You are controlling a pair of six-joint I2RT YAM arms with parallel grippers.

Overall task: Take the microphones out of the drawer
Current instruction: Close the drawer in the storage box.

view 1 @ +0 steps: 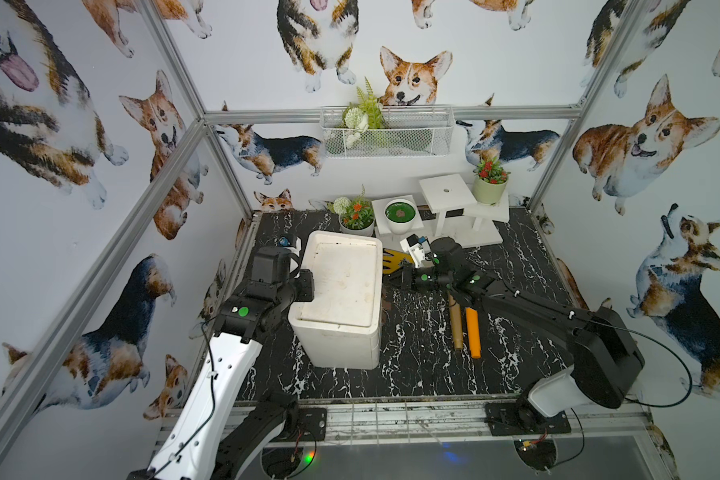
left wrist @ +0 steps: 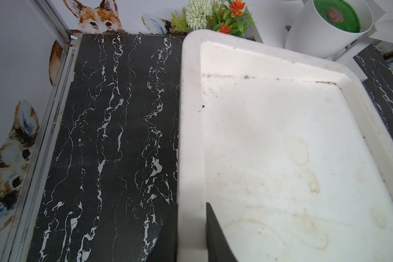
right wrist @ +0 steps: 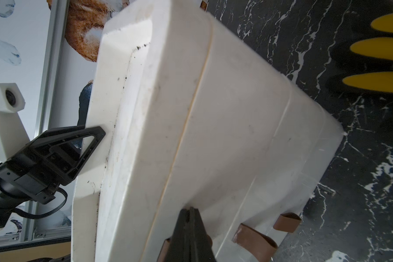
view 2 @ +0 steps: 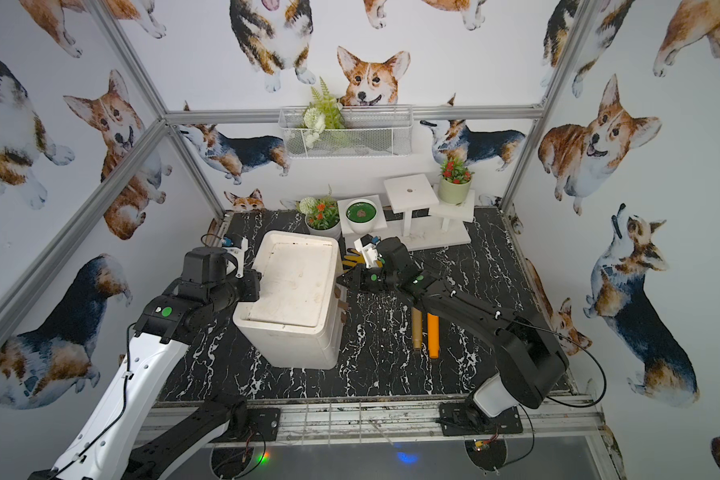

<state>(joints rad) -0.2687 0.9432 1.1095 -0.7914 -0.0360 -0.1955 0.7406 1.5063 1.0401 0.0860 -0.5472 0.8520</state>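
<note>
Corgi-print walls on an aluminium frame enclose a black marble tabletop [view 1: 425, 374], with a white wire basket [view 1: 387, 133] of artificial greenery hanging on the back wall in the upper centre of both top views. Left of centre stands a white drawer unit [view 1: 341, 291], its recessed top stained and its drawers sitting flush and closed. The microphone shows in none of the views.

The left arm reaches in from the lower left of the frame. The left gripper [view 1: 307, 285] clamps the unit's raised rim on its left side. In the left wrist view one black finger [left wrist: 216, 238] lies inside the rim and the other outside it.

The right arm stretches from the lower right. The right gripper [right wrist: 190, 213] has its fingers pressed together, their tips against the unit's right face, where the drawer fronts are. Brown pull tabs [right wrist: 254, 238] stick out from the two lower fronts, and a strip of brown shows on either side of the closed fingers. Whether that strip is pinched between them cannot be told.

A yellow-and-black glove [view 1: 395, 259] lies on the marble just right of the unit, behind the right gripper. Under the right arm, right of centre, a gold cylinder [view 1: 456, 328] and an orange cylinder [view 1: 473, 334] lie side by side, their far ends hidden by the arm.

Along the back edge stand a pot of orange flowers [view 1: 356, 218], a white pot with green filling [view 1: 400, 214], a white stepped stand [view 1: 447, 193] and, on it, a pale green pot of red flowers [view 1: 490, 183].
</note>
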